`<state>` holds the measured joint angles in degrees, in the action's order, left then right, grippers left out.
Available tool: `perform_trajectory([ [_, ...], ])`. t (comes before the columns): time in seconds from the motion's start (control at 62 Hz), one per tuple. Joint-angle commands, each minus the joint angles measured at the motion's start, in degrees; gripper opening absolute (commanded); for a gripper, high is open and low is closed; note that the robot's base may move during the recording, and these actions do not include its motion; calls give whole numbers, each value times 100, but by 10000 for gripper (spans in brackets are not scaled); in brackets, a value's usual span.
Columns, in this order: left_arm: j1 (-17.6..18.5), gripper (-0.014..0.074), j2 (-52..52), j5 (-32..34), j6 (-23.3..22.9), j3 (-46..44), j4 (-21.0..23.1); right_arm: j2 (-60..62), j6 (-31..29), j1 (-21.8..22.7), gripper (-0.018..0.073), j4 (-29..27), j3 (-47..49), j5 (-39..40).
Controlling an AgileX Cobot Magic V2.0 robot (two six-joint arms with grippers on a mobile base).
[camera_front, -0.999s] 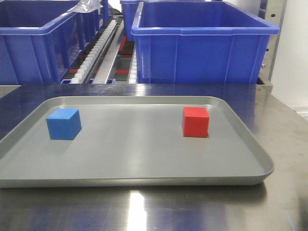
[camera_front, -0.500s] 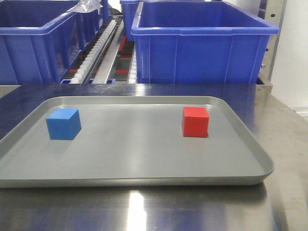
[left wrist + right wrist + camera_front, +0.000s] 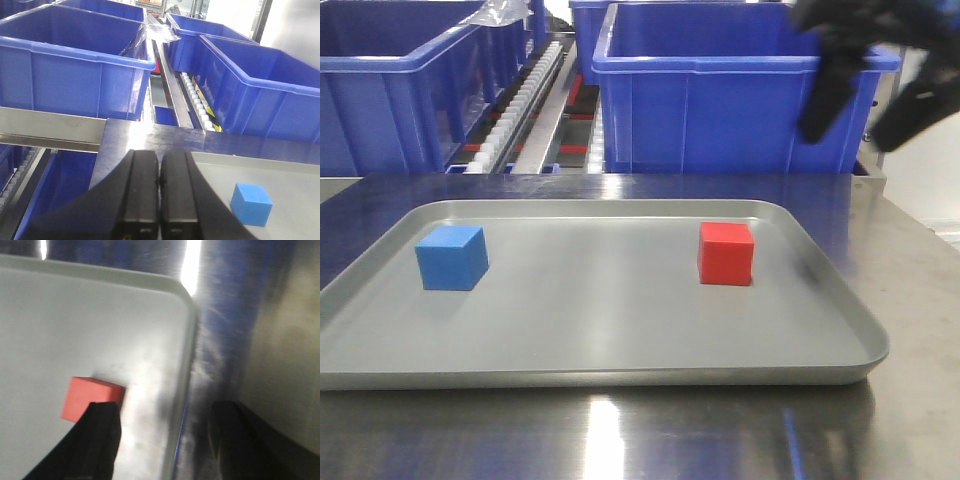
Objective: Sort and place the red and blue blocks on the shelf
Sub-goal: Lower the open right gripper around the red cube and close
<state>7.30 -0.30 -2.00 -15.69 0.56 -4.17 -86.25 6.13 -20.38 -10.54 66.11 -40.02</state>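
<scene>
Shiny steel tabletop carries a grey tray: blue block at its left, red block at its right, well apart. Blurred right end effector hovers above the tray's far right corner, fingers spread. Left end effector has its fingers pressed together. Roller-track shelf stands behind.

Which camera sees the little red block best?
The front-facing view: the red block sits sharp and whole on the grey tray. The right wrist view shows it blurry, with the right gripper's finger covering one corner. The left wrist view shows only the blue block.
</scene>
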Motion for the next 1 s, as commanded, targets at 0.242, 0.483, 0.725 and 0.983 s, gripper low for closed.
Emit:
perform_trajectory([
  [0.242, -8, 129, -113, 501, -10, 146, 38, -838, -44, -719, 508, -58, 791, 71],
  [0.483, -8, 129, -113, 501, -10, 146, 38, -1129, -44, -824, 508, -6, 1019, -202],
  [0.725, -8, 129, -113, 501, -10, 146, 38, -1275, -44, -828, 508, -1, 1125, -365],
  [0.983, -8, 129, -113, 501, -10, 146, 38, -1413, -44, -828, 508, -1, 1125, -371],
])
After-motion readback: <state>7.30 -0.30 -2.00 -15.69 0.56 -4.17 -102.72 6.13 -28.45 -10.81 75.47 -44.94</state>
